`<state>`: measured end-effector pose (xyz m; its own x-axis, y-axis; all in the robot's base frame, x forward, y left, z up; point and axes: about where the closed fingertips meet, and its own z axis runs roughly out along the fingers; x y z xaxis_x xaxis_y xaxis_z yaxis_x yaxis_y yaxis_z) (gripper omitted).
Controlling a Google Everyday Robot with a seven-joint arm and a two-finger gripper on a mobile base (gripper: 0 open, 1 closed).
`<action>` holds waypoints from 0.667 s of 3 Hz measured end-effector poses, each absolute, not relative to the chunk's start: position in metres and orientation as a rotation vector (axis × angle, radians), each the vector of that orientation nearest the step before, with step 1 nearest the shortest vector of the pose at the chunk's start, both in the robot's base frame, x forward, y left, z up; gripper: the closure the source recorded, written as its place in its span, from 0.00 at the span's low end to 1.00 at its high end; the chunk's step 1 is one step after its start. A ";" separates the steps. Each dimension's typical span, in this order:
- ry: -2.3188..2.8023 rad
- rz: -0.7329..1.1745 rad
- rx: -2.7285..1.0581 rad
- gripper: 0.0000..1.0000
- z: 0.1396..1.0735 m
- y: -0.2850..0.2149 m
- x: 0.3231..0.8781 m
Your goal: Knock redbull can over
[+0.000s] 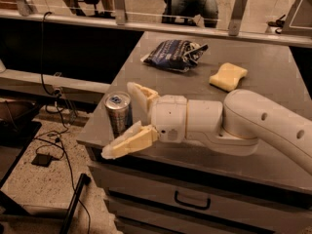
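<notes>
The redbull can (117, 112) stands upright at the front left corner of the grey table (273, 77), close to its left edge. It is a slim metal can with a silver rim and a bluish tint on the lid, where the pull tab shows. In this warm light its side looks silver-grey with a darker band. No lettering or logo on it can be read.

The gripper (118, 119) is level with the can, reaching in from the right on a thick white arm (253, 123) that lies low across the tabletop. Its two pale yellow fingers (130, 141) are spread wide, one passing behind the can and one in front, so the can stands in the gap between them. Whether either finger touches it I cannot tell.

Farther back on the table lies a crumpled dark blue snack bag (175, 54), its pale print too small to read. To the right of it, and apart from it, lies a yellow sponge (227, 76). Below the tabletop at the front is a drawer (161, 194) with a dark handle (191, 200)
</notes>
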<state>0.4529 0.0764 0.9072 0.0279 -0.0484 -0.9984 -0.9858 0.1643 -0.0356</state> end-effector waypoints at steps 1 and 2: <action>1.314 1.079 -1.132 0.00 0.896 0.076 0.451; 1.315 1.084 -1.132 0.00 0.894 0.076 0.451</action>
